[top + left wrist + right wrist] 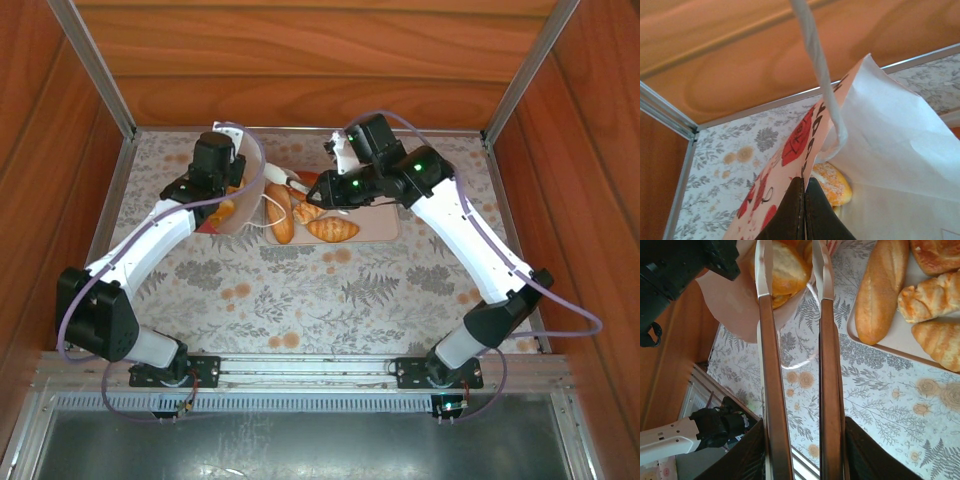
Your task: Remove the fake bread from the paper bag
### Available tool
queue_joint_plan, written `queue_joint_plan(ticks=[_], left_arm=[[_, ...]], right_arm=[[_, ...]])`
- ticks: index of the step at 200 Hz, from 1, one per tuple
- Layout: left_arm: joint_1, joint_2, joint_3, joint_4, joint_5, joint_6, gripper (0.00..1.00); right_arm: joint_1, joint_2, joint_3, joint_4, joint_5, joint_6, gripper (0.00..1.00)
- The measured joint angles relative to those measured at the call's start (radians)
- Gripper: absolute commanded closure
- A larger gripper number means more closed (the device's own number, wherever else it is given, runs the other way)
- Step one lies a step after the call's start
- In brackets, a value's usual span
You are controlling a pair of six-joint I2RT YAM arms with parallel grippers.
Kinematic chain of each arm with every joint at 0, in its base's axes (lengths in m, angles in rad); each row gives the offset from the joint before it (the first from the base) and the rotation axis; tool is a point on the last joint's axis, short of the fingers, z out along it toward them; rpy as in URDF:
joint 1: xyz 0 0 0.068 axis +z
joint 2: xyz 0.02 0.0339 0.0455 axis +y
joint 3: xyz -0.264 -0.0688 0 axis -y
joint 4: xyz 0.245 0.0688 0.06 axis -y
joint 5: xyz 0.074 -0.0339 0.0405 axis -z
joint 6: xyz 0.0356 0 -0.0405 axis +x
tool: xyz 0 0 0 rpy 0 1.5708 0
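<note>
From above, the small white paper bag with red print sits near the far edge of the bench, left of its middle. My left jaws grip its near-left wall, I judge to hold the mouth open and steady the bag while my other arm reaches in. My right jaws point leftward into that mouth from over the pale pink rectangular tray, which lies along the far edge just right of the bag and carries several glossy golden-brown toy pastries. In the left wrist view my left jaws are pressed together on the bag's red-printed wall, pinching the paper. A yellow-orange sugared bun lies inside just beyond them, low against that wall, and a white string handle hangs across the front. In the right wrist view the two long arms of the tongs I hold are spread, their pale tips over the bag's rim, and the bun lies between the tips, not yet squeezed as far as I can tell. An oval loaf and croissants rest on the tray alongside.
</note>
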Motion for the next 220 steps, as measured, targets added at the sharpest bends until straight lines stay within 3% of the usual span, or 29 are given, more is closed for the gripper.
queue_joint_plan(ticks=[59, 220], left_arm=[[-0.018, -0.033, -0.041, 0.018, 0.024, -0.011, 1.00], [-0.072, -0.061, -0.083, 0.035, 0.026, -0.022, 1.00]], right_arm=[[0.056, 0.085, 0.084, -0.035, 0.049, -0.008, 0.62], [0.089, 0.212, -0.019, 0.061, -0.005, 0.006, 0.59]])
